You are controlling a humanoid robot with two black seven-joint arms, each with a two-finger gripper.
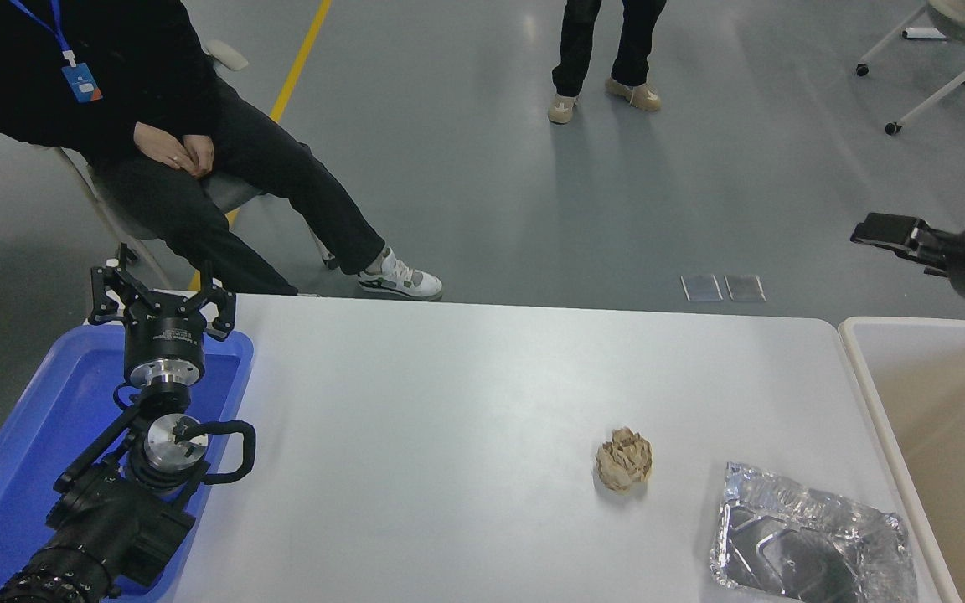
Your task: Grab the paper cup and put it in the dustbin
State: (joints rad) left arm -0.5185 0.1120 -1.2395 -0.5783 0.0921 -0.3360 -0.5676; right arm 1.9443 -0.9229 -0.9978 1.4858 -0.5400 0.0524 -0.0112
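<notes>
No paper cup shows anywhere on the white table (449, 402) or elsewhere in view — it may already lie inside the dustbin (855, 343), whose beige interior is only partly in frame at the right edge, but the visible part of it shows nothing, so its whereabouts cannot be told. The right gripper (885, 230) reaches in from the right edge, high above the bin's far corner and over the floor beyond the table; it is seen side-on and nothing sits in it, yet whether it is spread or closed cannot be made out at this angle. The left gripper (160, 297) is parked at the lower left over the far end of the blue tray (30, 435), its fingers (101, 293) splayed apart and empty, out of the way of the working side. On the table, a crumpled brown paper ball (624, 460) rests near the right, with a crushed silver foil tray (809, 544) just beside the bin — neither belongs to this task. A seated person (139, 109) waits at the far left with hands folded in the lap; another stands farther back on the grey floor.
</notes>
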